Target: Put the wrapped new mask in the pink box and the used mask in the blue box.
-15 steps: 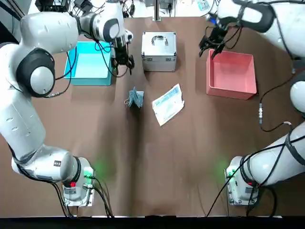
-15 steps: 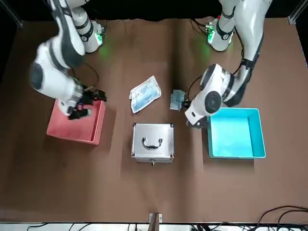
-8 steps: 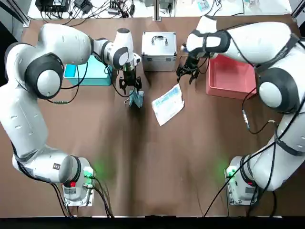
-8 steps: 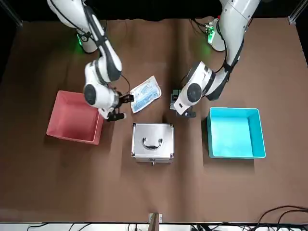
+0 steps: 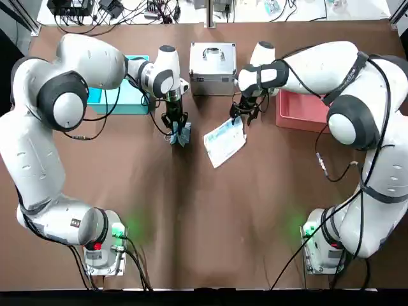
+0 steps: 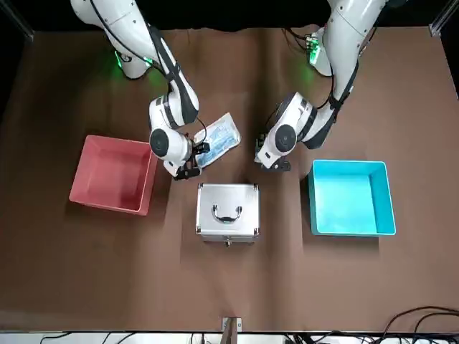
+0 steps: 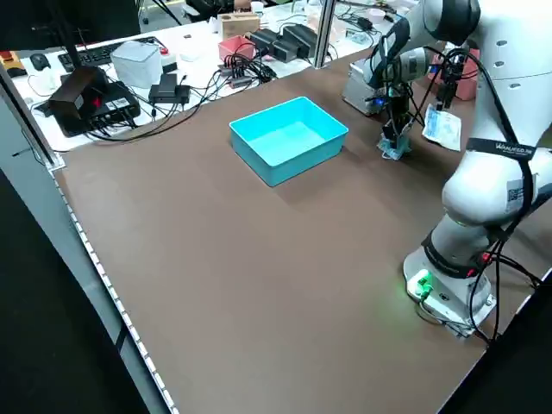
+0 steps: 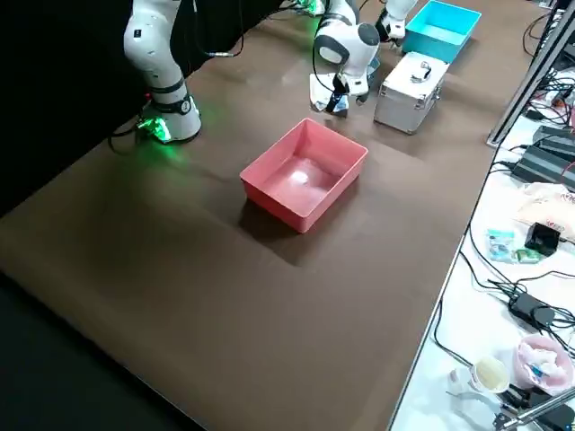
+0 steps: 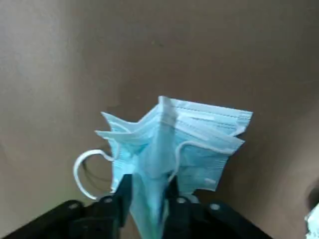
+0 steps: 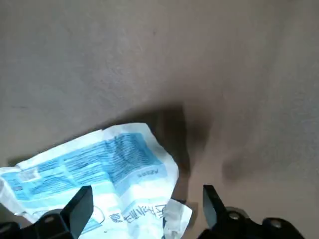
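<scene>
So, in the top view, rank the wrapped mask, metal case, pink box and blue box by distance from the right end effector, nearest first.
From the right end effector:
1. Wrapped new mask, directly under it.
2. Silver metal case, just beyond, toward the table's far edge.
3. Pink box, on the robot's right.
4. Blue box, far across on the left.

pink box (image 8: pixel 304 175) mid-table, silver case (image 8: pixel 410 80) further back, blue box (image 8: pixel 440 28) at the far end, wrapped new mask (image 8: pixel 323 93) beside the case
</scene>
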{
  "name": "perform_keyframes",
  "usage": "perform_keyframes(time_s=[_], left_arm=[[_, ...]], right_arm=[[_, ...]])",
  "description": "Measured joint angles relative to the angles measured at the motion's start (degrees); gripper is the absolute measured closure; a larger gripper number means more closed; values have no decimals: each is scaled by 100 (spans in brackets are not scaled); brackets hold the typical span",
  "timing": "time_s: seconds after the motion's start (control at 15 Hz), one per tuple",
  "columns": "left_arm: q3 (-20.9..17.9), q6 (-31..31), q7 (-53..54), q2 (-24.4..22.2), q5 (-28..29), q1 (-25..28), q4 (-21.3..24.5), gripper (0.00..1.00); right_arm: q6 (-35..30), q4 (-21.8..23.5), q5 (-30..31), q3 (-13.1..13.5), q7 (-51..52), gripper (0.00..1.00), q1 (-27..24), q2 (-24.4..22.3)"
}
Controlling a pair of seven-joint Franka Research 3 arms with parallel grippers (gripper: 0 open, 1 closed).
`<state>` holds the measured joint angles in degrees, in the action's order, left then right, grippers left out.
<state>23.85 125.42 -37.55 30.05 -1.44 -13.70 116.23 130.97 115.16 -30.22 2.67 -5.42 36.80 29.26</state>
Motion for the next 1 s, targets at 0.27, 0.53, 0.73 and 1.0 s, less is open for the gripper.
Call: perform_keyframes(time_s=[0.27,0.53,0.73,1.0], left_arm=[[2,29,-332,1,0,-141,-98,96],[-37,21,-340,-99,0,-46,-406,95],[-50,-290,-333,-335,3,227,-797,95],[-50,-1156,-83,-930,5,690,-1087,95]], right_arm=[[61,-6,-3,1,-198,4,102,107],[289,-17,-2,21,-394,10,276,232],[265,-25,-2,42,-405,18,276,235],[193,-106,-46,7,-721,52,286,234]])
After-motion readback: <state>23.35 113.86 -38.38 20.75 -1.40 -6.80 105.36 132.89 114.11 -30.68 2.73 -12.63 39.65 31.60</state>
